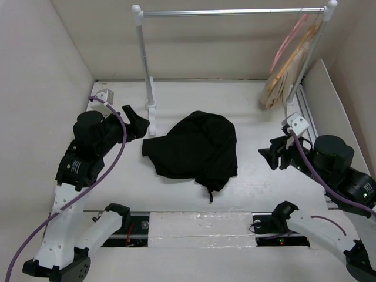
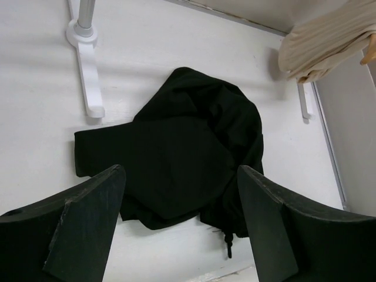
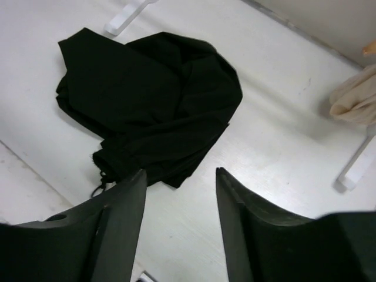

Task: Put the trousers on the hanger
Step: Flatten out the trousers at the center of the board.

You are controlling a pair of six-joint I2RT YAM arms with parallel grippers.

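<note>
Two grippers, each with fingers apart and nothing between them, flank the trousers (image 1: 191, 147), which lie crumpled in a heap mid-table. The heap is spread slightly wider left to right (no leg axis can be made out), with its drawstring (image 1: 210, 197) towards the near edge. The left gripper (image 1: 138, 123) is judged nearer, just beside the heap's left flap; the right gripper (image 1: 271, 154) stands apart. The rack foot (image 1: 153, 114) crowds the far-left corner. The hanger (image 1: 291, 38) is hung at the rail's (image 1: 229, 12) right end.
</note>
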